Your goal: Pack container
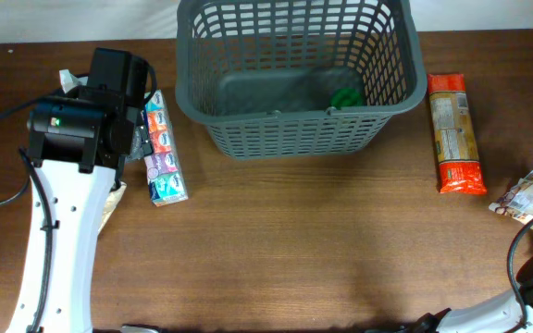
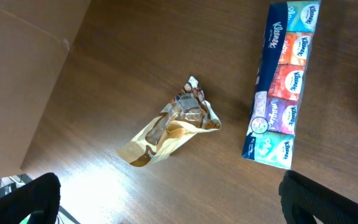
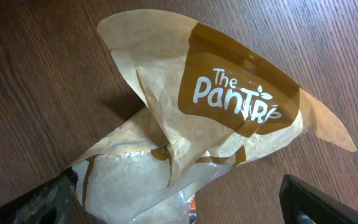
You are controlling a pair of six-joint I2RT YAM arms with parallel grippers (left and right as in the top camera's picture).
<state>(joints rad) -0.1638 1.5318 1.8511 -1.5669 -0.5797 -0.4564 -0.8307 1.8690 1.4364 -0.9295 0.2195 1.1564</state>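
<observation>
Wooden table (image 1: 294, 259) | container (image 1: 276, 115): likely stiff, light; take thick rim | left gripper (image 2: 169, 202), right gripper (image 3: 176, 199): both spread apart

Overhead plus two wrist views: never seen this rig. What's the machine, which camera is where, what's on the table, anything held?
Two robot arms at a wooden table, each ending in a two-finger gripper; the white left arm shows in the overhead view. That view looks straight down; the other two come from wrist cameras, so the dark shapes in their bottom corners are that arm's own fingers. On the table: a grey lattice basket with something green inside, a Kleenex multipack and a long orange packet. The left gripper is open, facing a crumpled brown bag; the right gripper is open over a "The Pantry" bag. Nothing is held.
</observation>
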